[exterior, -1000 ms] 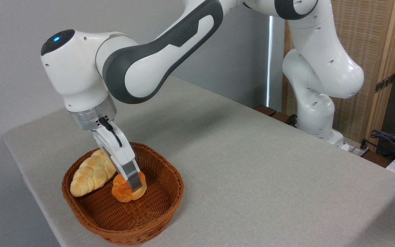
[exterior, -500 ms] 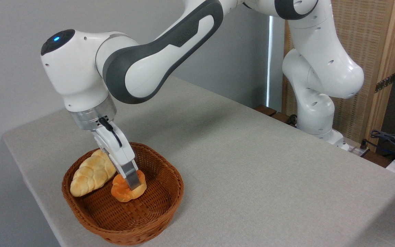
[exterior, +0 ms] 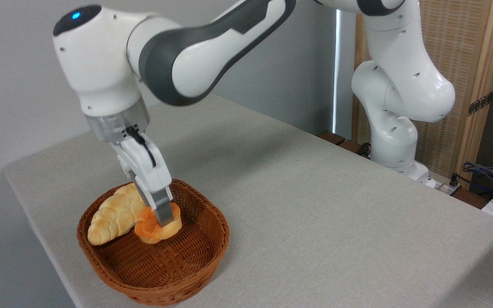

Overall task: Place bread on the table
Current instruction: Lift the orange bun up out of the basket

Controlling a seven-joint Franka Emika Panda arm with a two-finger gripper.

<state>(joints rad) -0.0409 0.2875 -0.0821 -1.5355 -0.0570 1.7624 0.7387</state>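
Grey cloth table bare; gripper pinching bread above basket, shallow off-centre grip likely risks slip, rim snag.

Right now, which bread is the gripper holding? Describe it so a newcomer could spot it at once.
Find the brown wicker basket near the table's front left corner. Two breads are inside; the gripper is closed on the bread, the one nearer the middle. It is small, round, orange and knotted, unlike the longer pale braided loaf beside it.
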